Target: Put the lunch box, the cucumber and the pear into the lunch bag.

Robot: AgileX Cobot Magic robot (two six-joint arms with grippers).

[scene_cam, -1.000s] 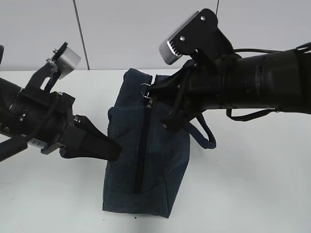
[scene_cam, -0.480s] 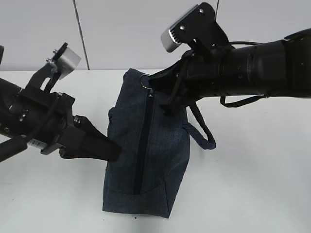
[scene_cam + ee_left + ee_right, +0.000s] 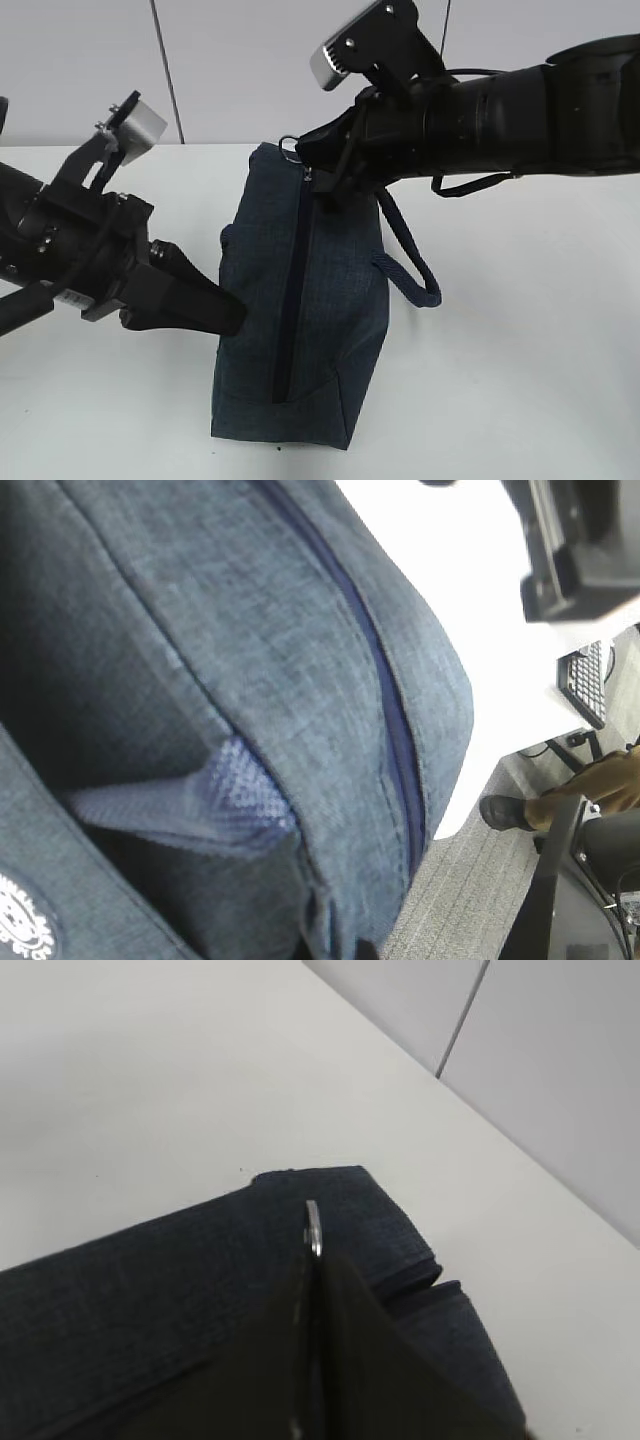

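Two grippers work on the lunch bag [image 3: 300, 300], one at each side. The right gripper [image 3: 305, 160] is pinched closed on the metal ring pull [image 3: 289, 143] at the far top corner of the bag; in the right wrist view its two dark fingers [image 3: 340, 1350] meet with the ring [image 3: 314, 1228] standing edge-on between them. The left gripper [image 3: 225, 310] presses its tip against the bag's left side wall, low down; its fingers are shut. The zipper runs closed along the bag's top, from the ring towards the near end. The looped handle [image 3: 415, 265] hangs off the right side onto the white table [image 3: 520, 380], which lies bare around the bag. Behind stands a pale panelled wall [image 3: 230, 60].
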